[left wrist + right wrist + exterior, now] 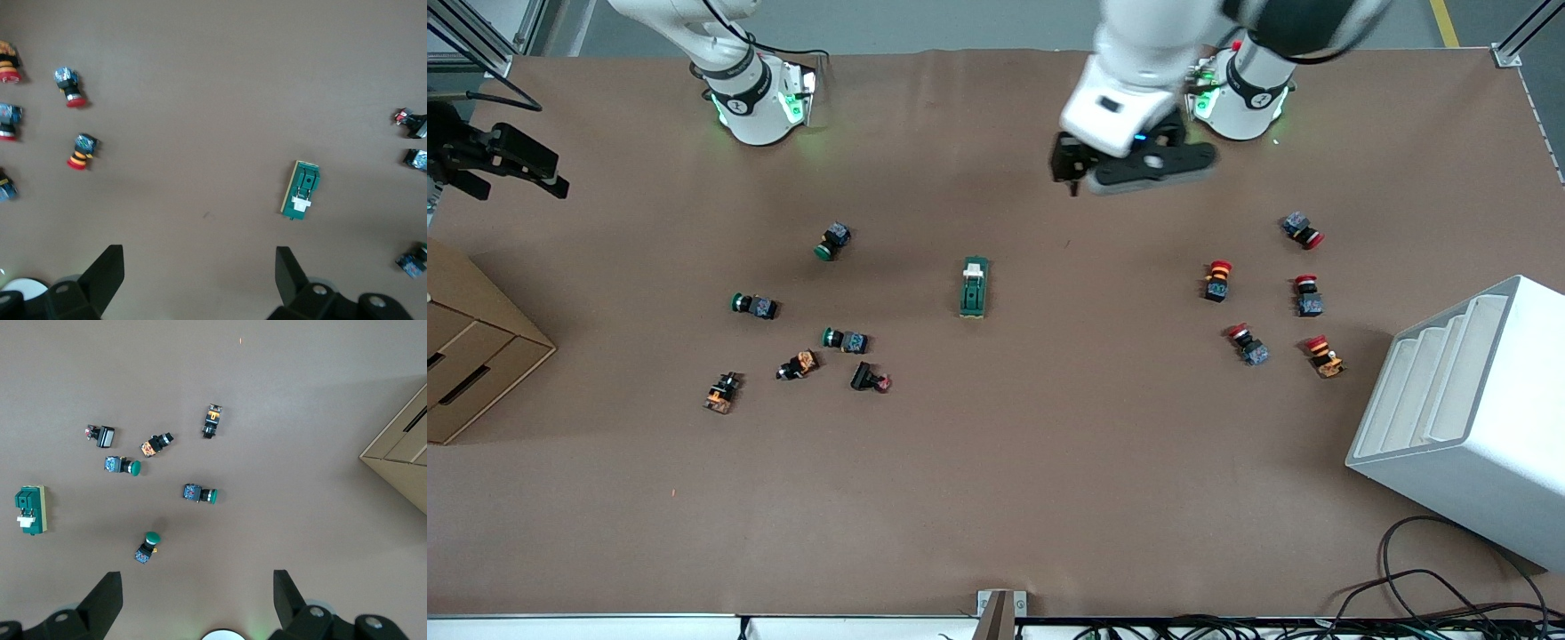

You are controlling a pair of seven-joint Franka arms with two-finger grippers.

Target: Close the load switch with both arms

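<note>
The load switch [973, 287], a dark green block with a white lever at its end toward the arms' bases, lies flat at mid-table. It also shows in the left wrist view [301, 190] and the right wrist view [31, 510]. My left gripper [1122, 169] hangs open and empty over bare table between its base and the switch; its fingers [107, 267] stand wide apart. My right gripper [193, 577] is open and empty, high over the table, with nothing between its fingers [107, 590]. The right arm [720, 53] rises out of the front view.
Green-capped and orange push buttons [845, 340] lie scattered toward the right arm's end. Red-capped buttons [1216, 280] lie toward the left arm's end. A white stepped box [1467, 418] stands at that end, a cardboard box [471, 356] at the other. Cables [1449, 587] lie along the near edge.
</note>
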